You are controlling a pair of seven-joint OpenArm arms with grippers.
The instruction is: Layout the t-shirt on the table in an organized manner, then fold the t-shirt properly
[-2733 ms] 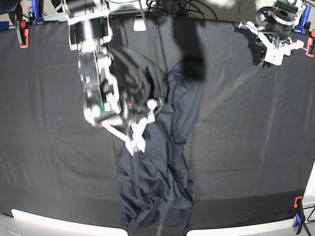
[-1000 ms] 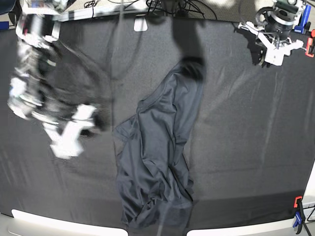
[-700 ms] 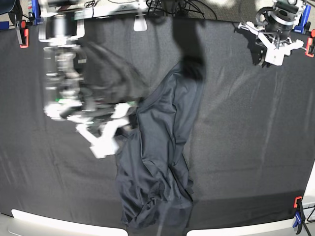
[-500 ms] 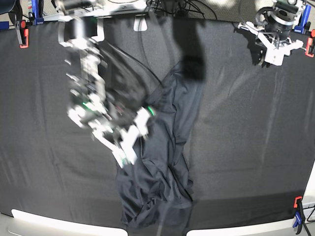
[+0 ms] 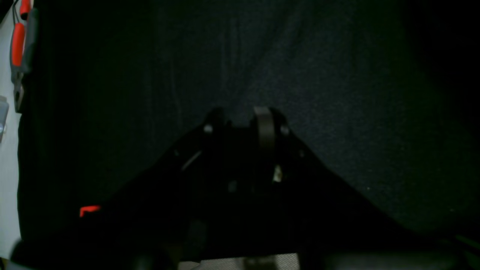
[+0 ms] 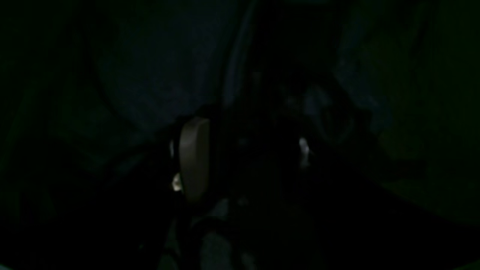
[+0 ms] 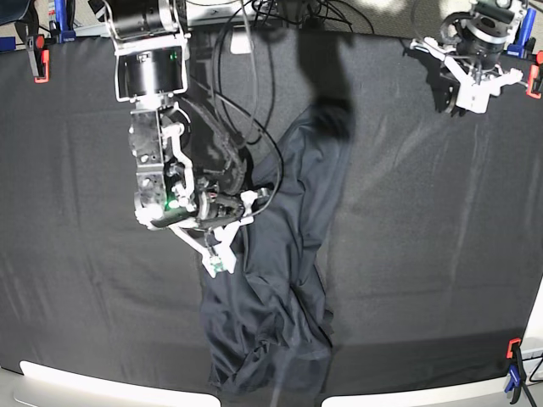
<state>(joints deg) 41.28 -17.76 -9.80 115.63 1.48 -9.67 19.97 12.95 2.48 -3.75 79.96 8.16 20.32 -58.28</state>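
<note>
The dark grey t-shirt (image 7: 280, 280) lies crumpled in a long strip on the table (image 7: 441, 237), running from the back middle to the front edge. My right gripper (image 7: 236, 231) hangs low over the shirt's left edge, jaws apart. In the right wrist view the right gripper (image 6: 247, 153) has one pale pad (image 6: 193, 157) visible, with dim shirt folds (image 6: 157, 75) ahead. It is too dark to tell whether cloth lies between the pads. My left gripper (image 7: 471, 80) sits at the back right corner, far from the shirt. The left gripper (image 5: 240, 116) has a small empty gap, above bare table cloth (image 5: 337, 75).
A red clamp (image 7: 39, 59) holds the back left corner and another clamp (image 7: 513, 365) the front right. The white rim (image 7: 102, 381) runs along the front edge. Cables (image 7: 288, 13) lie behind the table. Red-handled pliers show at the left wrist view's left edge.
My right arm swung out to the left, away from the shirt, then came back over the shirt's left edge. The left arm and the shirt have kept their places.
</note>
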